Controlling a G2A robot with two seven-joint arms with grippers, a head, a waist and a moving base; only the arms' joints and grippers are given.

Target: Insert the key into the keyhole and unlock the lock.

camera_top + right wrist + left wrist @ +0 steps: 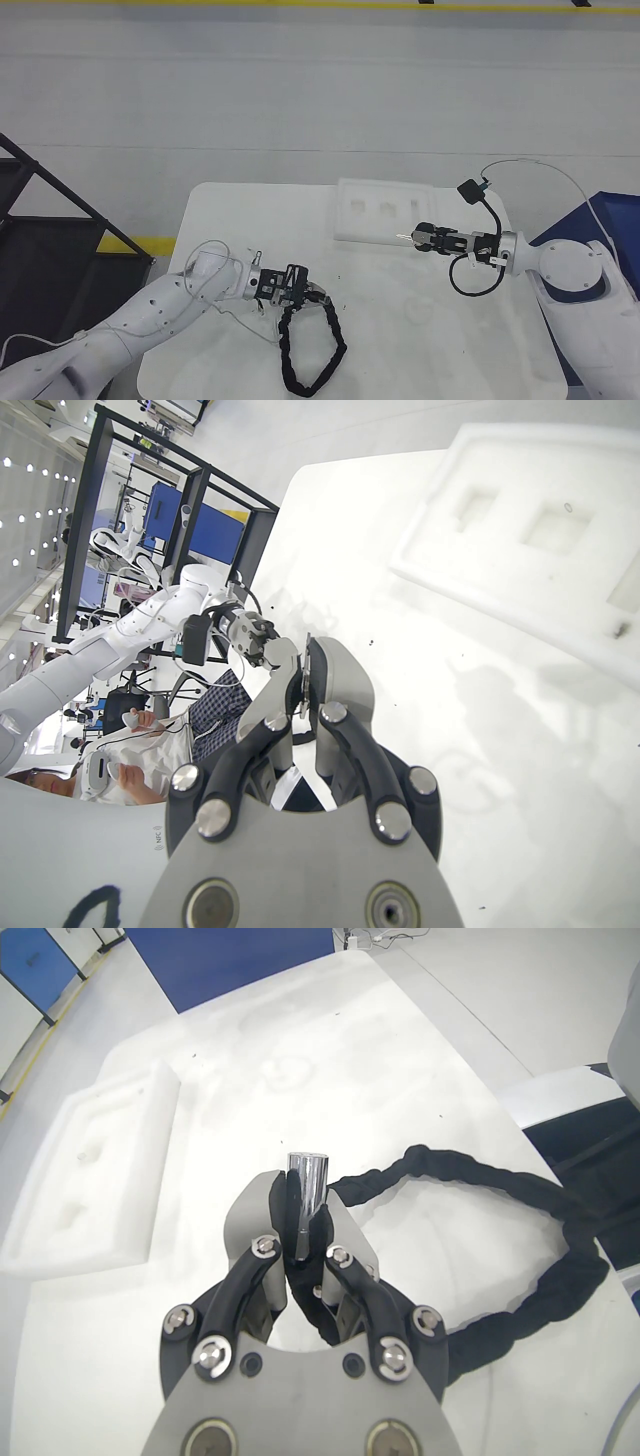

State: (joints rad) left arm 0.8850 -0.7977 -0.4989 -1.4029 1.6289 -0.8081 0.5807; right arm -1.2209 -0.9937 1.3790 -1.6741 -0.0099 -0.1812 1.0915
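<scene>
Left claw (pixel 302 1200) clamped on lock (pixel 310 1178) at its chrome cylinder; black chain loop (pixel 575 1248) trails over worktop (pixel 425 1078). Right claw (pixel 305 665) pinching key (pixel 404 237), well apart from lock.

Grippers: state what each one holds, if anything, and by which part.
The left gripper pinches the lock by its chrome cylinder; the right gripper pinches the key by its rear, tip protruding.

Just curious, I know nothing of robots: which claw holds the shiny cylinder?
The left gripper: it is shut on the chrome lock cylinder, whose black-sleeved loop lies on the table. The right gripper pinches a thin flat key instead.
</scene>
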